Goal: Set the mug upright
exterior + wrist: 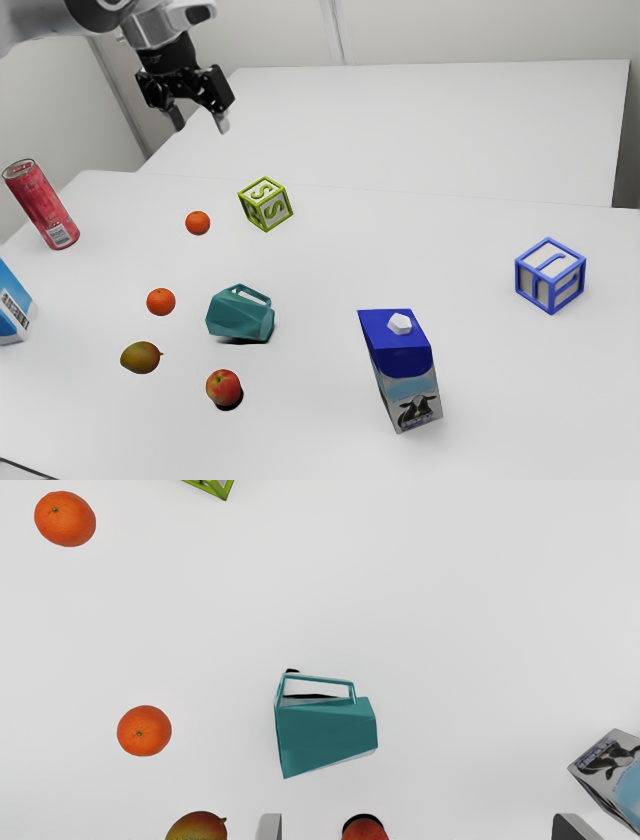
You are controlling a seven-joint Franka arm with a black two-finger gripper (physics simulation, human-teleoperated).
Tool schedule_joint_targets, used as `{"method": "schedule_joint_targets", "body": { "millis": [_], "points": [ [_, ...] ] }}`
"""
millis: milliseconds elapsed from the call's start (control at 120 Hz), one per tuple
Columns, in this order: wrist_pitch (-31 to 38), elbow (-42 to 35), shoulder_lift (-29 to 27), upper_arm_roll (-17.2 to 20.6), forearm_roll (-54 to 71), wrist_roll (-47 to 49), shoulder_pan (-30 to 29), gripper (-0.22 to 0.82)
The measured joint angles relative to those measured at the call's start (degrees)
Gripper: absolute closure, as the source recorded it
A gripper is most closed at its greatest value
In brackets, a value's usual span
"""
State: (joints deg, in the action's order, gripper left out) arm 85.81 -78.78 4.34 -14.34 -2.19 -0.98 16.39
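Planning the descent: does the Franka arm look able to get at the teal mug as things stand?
Likely yes: the gripper hangs open and empty, and nothing lies over the teal mug, though the apple sits fairly near.

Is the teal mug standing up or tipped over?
Tipped over. The mug lies on its side on the table, with its flat side and its handle showing from above.
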Motion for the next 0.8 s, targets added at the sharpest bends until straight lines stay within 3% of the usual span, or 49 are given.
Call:
{"method": "schedule_joint_targets", "body": {
  "millis": [167, 233, 308, 400, 492, 600, 800],
  "points": [
    [-0.4, -5.1, -2.7, -1.2, -2.2, -0.8, -0.6, 0.02],
    [2.6, -18.2, -11.1, -1.9, -3.2, -1.1, 0.2, 0.02],
    [7.4, -33.2, -19.6, -3.6, -5.5, -1.7, -4.3, 0.02],
    [14.9, -46.4, -24.6, -6.9, -9.9, -3.6, -8.0, 0.02],
    [21.6, -52.6, -24.3, -8.6, -17.6, -6.8, -10.8, 0.02],
    [27.3, -54.7, -21.7, -9.7, -27.9, -11.0, -11.7, 0.02],
    [31.4, -54.8, -12.2, -10.1, -42.2, -20.3, -15.2, 0.02]
  ]
}}
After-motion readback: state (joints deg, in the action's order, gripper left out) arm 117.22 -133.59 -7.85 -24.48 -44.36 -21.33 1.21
